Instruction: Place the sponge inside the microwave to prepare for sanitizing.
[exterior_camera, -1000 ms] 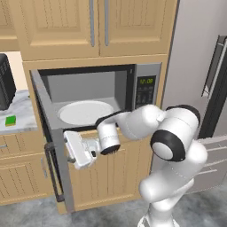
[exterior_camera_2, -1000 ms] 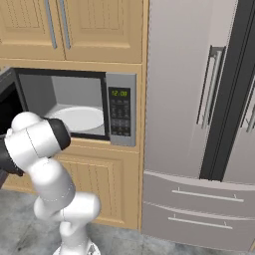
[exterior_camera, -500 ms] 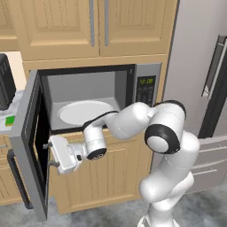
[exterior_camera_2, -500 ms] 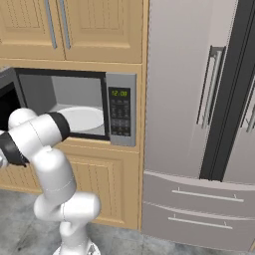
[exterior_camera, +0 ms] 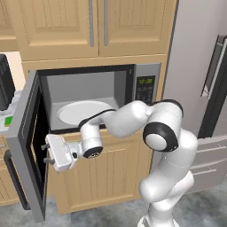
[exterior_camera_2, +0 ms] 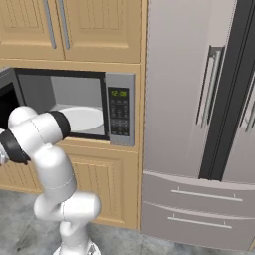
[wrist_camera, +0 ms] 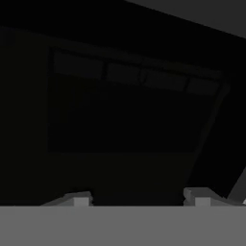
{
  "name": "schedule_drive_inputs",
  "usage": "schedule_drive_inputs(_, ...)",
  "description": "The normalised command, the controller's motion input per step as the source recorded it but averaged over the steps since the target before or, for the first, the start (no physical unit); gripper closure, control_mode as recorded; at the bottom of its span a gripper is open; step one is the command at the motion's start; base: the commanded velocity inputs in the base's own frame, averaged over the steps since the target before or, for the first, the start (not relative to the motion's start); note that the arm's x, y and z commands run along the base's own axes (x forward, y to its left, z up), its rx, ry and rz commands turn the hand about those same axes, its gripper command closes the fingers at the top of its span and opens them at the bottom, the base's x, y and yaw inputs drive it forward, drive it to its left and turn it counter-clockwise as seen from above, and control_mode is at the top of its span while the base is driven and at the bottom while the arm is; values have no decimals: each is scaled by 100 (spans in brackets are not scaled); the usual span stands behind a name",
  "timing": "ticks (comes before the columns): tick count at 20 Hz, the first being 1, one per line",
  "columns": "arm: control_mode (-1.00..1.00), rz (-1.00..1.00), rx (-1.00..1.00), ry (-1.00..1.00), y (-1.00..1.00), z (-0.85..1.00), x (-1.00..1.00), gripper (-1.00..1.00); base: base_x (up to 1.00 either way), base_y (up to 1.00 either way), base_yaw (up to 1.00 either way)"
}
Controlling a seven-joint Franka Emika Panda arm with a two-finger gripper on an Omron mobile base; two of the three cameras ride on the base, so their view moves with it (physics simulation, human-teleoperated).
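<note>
The refrigerator [exterior_camera_2: 199, 124] fills the right side of the kitchen, and beside it the microwave [exterior_camera: 146, 84] sits built in beneath wooden cabinets [exterior_camera: 97, 26]. Its door [exterior_camera: 27, 146] stands swung out to the left, baring the white round plate [exterior_camera: 84, 111] inside. The white arm [exterior_camera: 133, 119] reaches from the base across the cabinet front to the door's inner face, where the gripper [exterior_camera: 45, 154] sits right at the dark window; the hand view looks straight into that dark panel. The fingers [wrist_camera: 79, 198] stand apart with nothing between them. The sponge [exterior_camera: 8, 120] lies on the tabletop [exterior_camera: 4, 128] left of the microwave, behind the open door and well apart from the gripper. Judging by this, the door-opening step is about finished and the sponge is not yet fetched. The next move calls for pulling the hand off the door, clearing its edge, and reaching over to the sponge with the fingers apart
</note>
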Motion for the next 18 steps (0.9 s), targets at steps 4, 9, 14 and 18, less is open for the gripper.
schedule_drive_inputs(4,-100,-3,-3,3,48,0,0,-100,0,0,0)
schedule_drive_inputs(9,-100,-4,-6,-1,-25,-11,0,-100,0,0,0)
schedule_drive_inputs(14,-100,-2,-16,-5,-60,13,0,-100,0,0,0)
schedule_drive_inputs(18,-100,-1,-28,-8,-71,31,0,-100,0,0,0)
